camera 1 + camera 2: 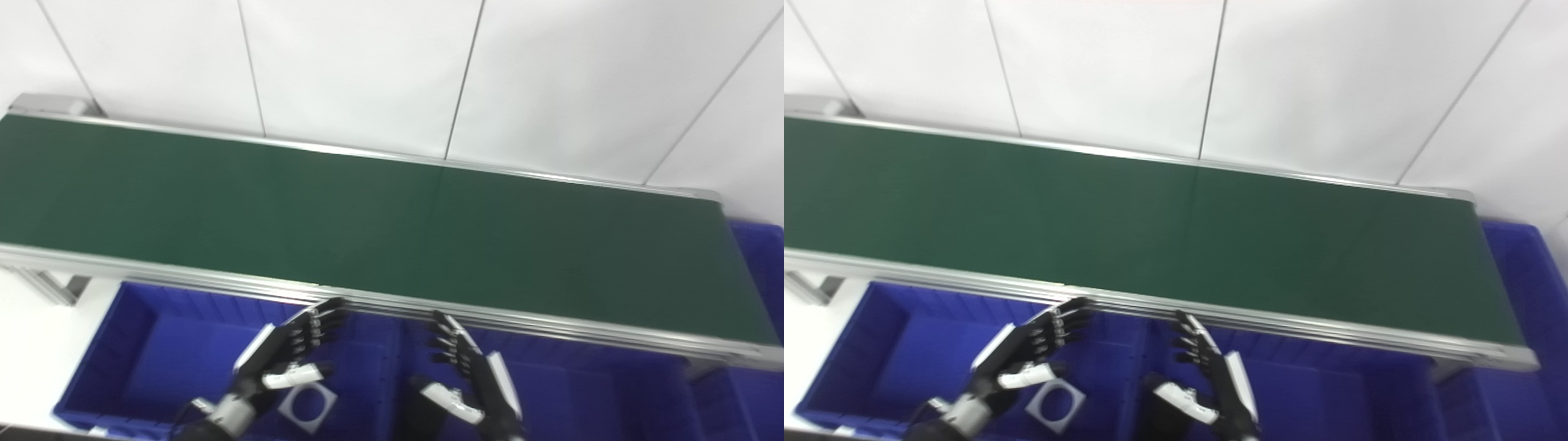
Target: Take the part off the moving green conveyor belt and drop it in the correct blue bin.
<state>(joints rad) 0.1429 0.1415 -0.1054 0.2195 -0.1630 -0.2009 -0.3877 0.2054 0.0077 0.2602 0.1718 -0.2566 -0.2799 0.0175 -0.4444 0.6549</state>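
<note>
Part [308, 407]: pale flat square plate with a round hole through its middle, lying on the floor of the near left bin, just under my left thumb; none is on the belt as far as I can see.
Handling: I judge it light, thin and stiff, likely smooth and a bit slippery; lying flat it gives little to catch, so I would pinch across two opposite edges or hook a fingertip through the hole.
Left bin [101, 343]: blue, below the belt's near rail; holds that one plate, the rest of its floor looks bare.
Left hand [288, 352]: held over the left bin, fingers close together and holding nothing, tips near the rail.
Belt [380, 226]: green, running left to right across the far side, no part on it.
Right hand [465, 373]: fingers apart and empty, over the middle bin.
Middle bin [569, 380]: blue, holds a black part beneath my right hand.
Far right bin [759, 257]: blue, at the belt's right end; contents hidden.
</note>
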